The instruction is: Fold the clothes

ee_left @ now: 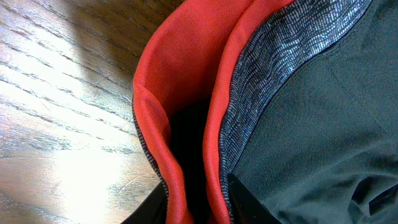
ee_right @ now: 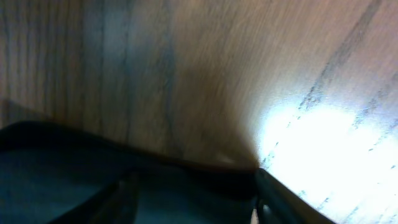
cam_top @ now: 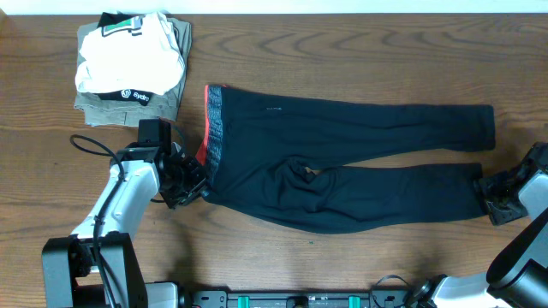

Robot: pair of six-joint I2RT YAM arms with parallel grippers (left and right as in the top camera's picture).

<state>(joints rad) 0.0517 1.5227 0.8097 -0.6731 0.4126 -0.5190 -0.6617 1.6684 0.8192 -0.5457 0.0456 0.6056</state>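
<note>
Pants [ee_left: 323, 130] waistband [ee_left: 273, 68] – in left gripper [cam_top: 193, 177]

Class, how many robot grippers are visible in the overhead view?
2: left gripper at the pants' waistband; right gripper at the lower leg's cuff, far right.

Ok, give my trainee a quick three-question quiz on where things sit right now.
1. True or false: the pants have their waistband at the right gripper end.
2. Where is the folded pile? A) at the far left, beyond the waistband B) between the legs C) by the cuffs
3. Fill in: the right gripper is at one leg's ___.
Key: 1 false, the waistband is by the left gripper; 2 A; 3 cuff.
</note>
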